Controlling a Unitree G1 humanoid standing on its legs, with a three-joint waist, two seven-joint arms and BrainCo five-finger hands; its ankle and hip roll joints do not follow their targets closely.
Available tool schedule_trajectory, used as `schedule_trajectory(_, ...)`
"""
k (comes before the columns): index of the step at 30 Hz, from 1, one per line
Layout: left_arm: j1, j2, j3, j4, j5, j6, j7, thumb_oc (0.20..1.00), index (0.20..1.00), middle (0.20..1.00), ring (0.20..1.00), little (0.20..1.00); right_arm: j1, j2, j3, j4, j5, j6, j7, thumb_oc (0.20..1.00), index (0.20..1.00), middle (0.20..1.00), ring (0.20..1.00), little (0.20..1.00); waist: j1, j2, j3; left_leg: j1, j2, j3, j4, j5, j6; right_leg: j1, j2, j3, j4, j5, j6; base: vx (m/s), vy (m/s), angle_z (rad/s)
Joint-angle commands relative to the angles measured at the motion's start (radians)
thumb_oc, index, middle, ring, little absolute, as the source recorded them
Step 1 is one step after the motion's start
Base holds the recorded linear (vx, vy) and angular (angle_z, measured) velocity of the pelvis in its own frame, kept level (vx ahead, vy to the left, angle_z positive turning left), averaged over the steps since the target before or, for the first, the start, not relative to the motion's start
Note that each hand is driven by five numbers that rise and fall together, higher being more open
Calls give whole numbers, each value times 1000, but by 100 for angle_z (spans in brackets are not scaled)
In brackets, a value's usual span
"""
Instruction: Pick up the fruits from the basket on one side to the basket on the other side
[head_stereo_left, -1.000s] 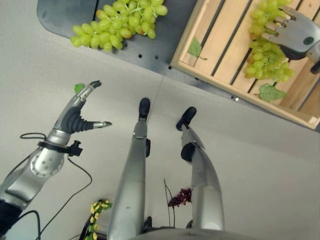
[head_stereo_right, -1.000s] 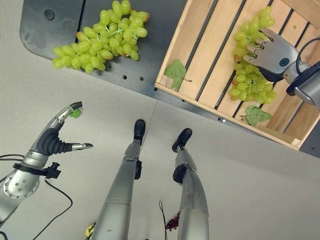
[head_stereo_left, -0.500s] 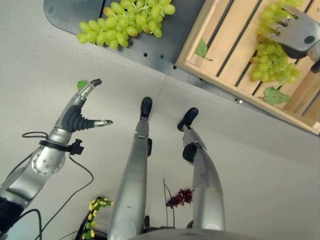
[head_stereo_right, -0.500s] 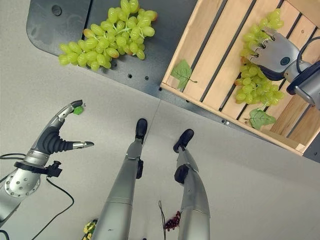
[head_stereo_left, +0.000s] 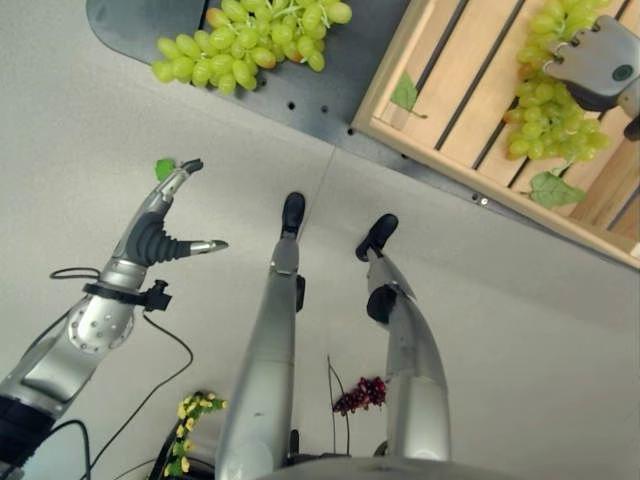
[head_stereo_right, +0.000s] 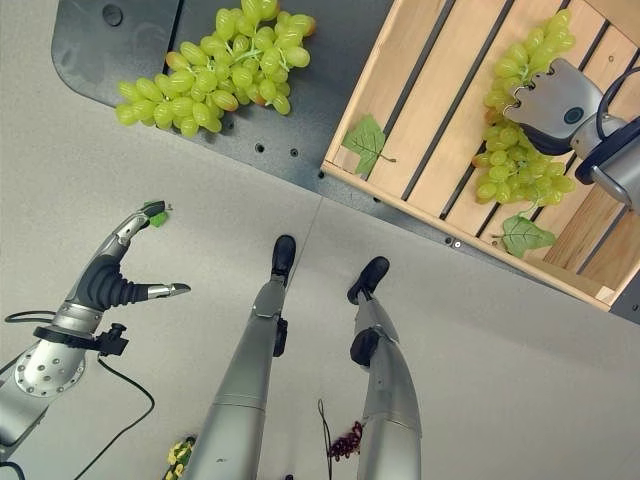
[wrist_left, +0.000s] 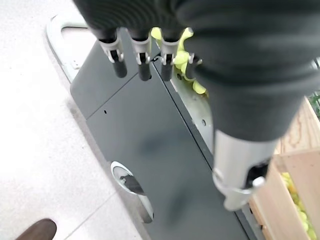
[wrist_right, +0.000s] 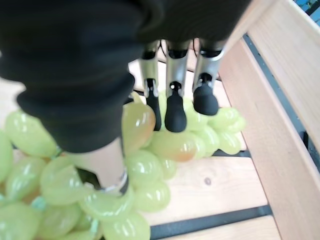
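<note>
Closing over the green grape bunch (head_stereo_right: 517, 150) in the slatted wooden crate (head_stereo_right: 435, 130), right hand (head_stereo_right: 553, 98) has curled tighter: grasp forming. Left hand (head_stereo_right: 120, 270) idle, fingers spread.

A crate (head_stereo_right: 430, 130) stands at the right, partly on a dark platform (head_stereo_right: 120, 45) that runs off to the left. One grape bunch (head_stereo_right: 215, 65) lies on the platform, left of the crate. Another bunch (head_stereo_right: 515, 165) lies in the crate, under the right hand (head_stereo_right: 550, 100), beside a leaf (head_stereo_right: 522, 235); a second leaf (head_stereo_right: 365, 140) lies in the crate's left corner. The left hand (head_stereo_right: 115, 275) hangs over the floor (head_stereo_right: 520, 370), well left of the crate.
</note>
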Motion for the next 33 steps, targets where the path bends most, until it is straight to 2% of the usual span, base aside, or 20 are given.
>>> schedule_trajectory(1, 34, -41, 68, -115, -24, -42, 3, 1000, 1000, 1000, 1000, 1000, -6, 77, 149, 52, 25, 0, 23, 200, 200, 200, 200, 200, -8, 39, 15, 66, -9, -50, -29, -70, 7, -20, -86, 25, 45, 31, 155, 0, 0, 0)
schedule_trajectory(9, 24, -87, 45, -108, -36, -37, -17, 1000, 1000, 1000, 1000, 1000, -43, 75, 144, -3, 133, -18, -3, 200, 200, 200, 200, 200, -20, 64, 15, 100, -14, -54, -33, -58, 5, 18, -98, 10, 60, 25, 156, -8, -1, 0)
schedule_trajectory(13, 27, -101, 29, -91, -44, -35, -28, 1000, 1000, 1000, 1000, 1000, -32, 48, 101, -63, 185, -37, -38, 200, 200, 200, 200, 200, -19, 63, 15, 148, -15, -49, -52, -52, 1, 66, -104, -1, 52, 31, 161, -16, -6, 2)
schedule_trajectory(14, 40, -120, 27, -79, -48, -32, -35, 1000, 1000, 1000, 1000, 1000, 5, 18, 24, -115, 248, -50, -65, 200, 200, 200, 200, 200, -24, 66, 15, 186, -14, -46, -58, -51, -1, 109, -109, -7, 41, 35, 163, -45, -8, 8)
schedule_trajectory(20, 90, -125, 45, -54, -68, -36, -58, 1000, 1000, 1000, 1000, 1000, 141, -57, -167, -235, 297, -68, -107, 200, 200, 200, 200, 200, -22, 59, 15, 286, -15, -37, -81, -52, -4, 222, -115, -32, 14, 42, 171, -27, 11, 6)
schedule_trajectory(21, 103, -145, 52, -43, -80, -33, -66, 1000, 1000, 1000, 1000, 1000, 201, -77, -248, -274, 311, -73, -118, 200, 200, 200, 200, 200, -30, 60, 15, 324, -15, -34, -88, -53, -5, 263, -116, -38, 2, 42, 173, -10, 17, 4)
schedule_trajectory(30, 156, -159, 46, -12, -100, -19, -107, 1000, 1000, 1000, 1000, 1000, 598, -62, -622, -314, 298, -63, -121, 200, 200, 200, 200, 200, -12, 65, 15, 472, -3, -34, -152, -37, -9, 419, -112, -83, -48, 44, 187, 3, -3, -1)
schedule_trajectory(33, 170, -168, 36, -6, -108, -11, -122, 1000, 1000, 1000, 1000, 1000, 680, -53, -680, -321, 285, -62, -112, 200, 200, 200, 200, 200, -5, 67, 15, 512, 0, -35, -175, -31, -9, 452, -109, -91, -59, 43, 189, 21, -4, -4)
